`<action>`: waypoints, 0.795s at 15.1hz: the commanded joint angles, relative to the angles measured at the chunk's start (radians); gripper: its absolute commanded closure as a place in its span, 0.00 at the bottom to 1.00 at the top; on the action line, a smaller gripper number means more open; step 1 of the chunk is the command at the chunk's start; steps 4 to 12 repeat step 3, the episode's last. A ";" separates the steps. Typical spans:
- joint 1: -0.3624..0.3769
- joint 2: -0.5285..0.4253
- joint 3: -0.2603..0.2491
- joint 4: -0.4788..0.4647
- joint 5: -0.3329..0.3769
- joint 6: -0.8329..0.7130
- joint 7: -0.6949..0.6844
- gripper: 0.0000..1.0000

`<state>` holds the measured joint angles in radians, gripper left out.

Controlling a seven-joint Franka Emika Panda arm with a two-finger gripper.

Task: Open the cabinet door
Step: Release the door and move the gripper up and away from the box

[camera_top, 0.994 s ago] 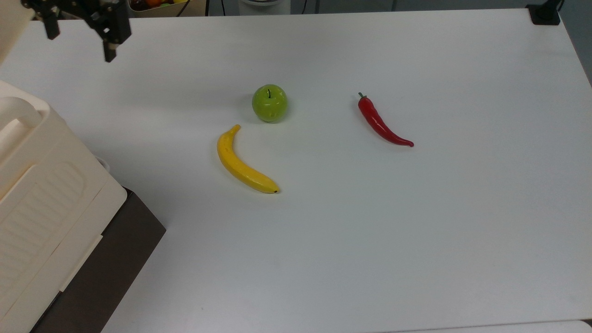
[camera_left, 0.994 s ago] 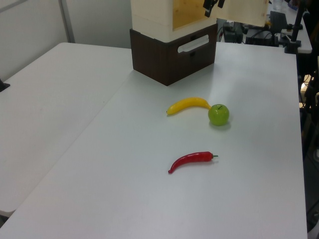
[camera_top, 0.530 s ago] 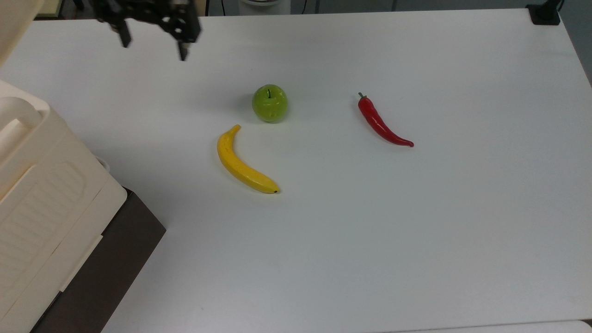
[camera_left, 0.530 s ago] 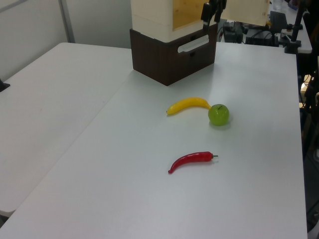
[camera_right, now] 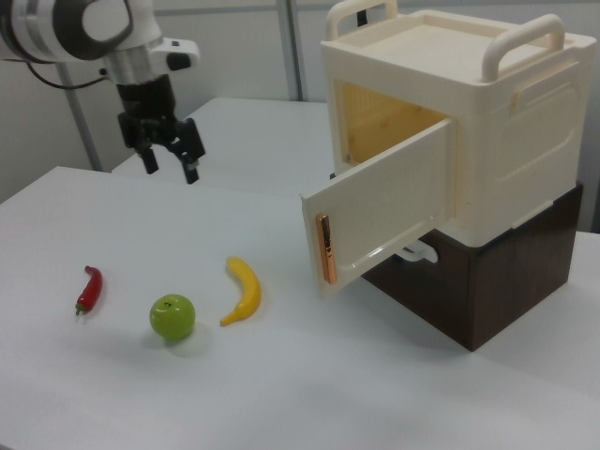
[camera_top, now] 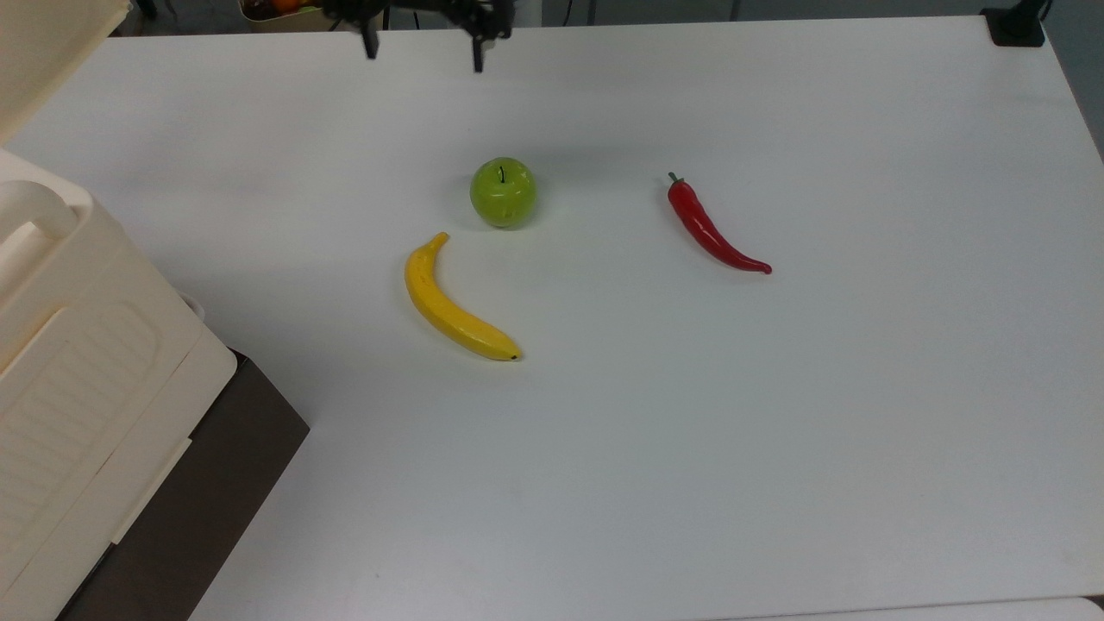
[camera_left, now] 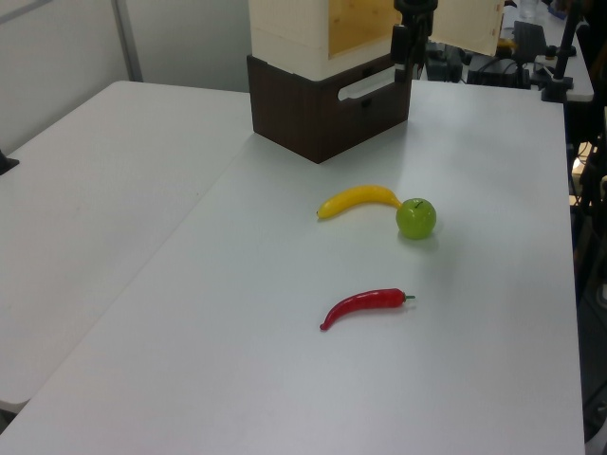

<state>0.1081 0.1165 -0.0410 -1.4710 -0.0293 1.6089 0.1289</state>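
So the cabinet (camera_right: 450, 112) is sitting on a dark brown base (camera_right: 487, 281), and I'm using it as the anchor for everything else. The cabinet door (camera_right: 380, 211) is hanging wide open, swung out from the front, with its copper-coloured handle (camera_right: 324, 248) running along the free edge. You're looking straight into the light wood inside in the right view.

The gripper (camera_right: 169, 164) is hovering in the air well away from the cabinet, off toward the right view's left, and it's not touching the door or anything else. Its two fingers are standing clearly apart with nothing between them. In the top view the gripper (camera_top: 423, 53) is poking in at the upper edge, again well clear of the cabinet (camera_top: 78, 345).

On the white table (camera_top: 776, 431) out in front of the cabinet, a banana (camera_right: 244, 291) is lying nearest to the door, a green apple (camera_right: 172, 316) is sitting just beyond it, and a red chili pepper (camera_right: 87, 289) is lying farthest from the cabinet.
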 commanded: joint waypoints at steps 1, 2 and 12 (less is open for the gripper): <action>0.002 -0.040 0.004 -0.045 0.002 -0.024 0.047 0.00; 0.002 -0.040 0.004 -0.045 0.002 -0.023 0.047 0.00; 0.002 -0.038 0.004 -0.043 0.000 -0.023 0.047 0.00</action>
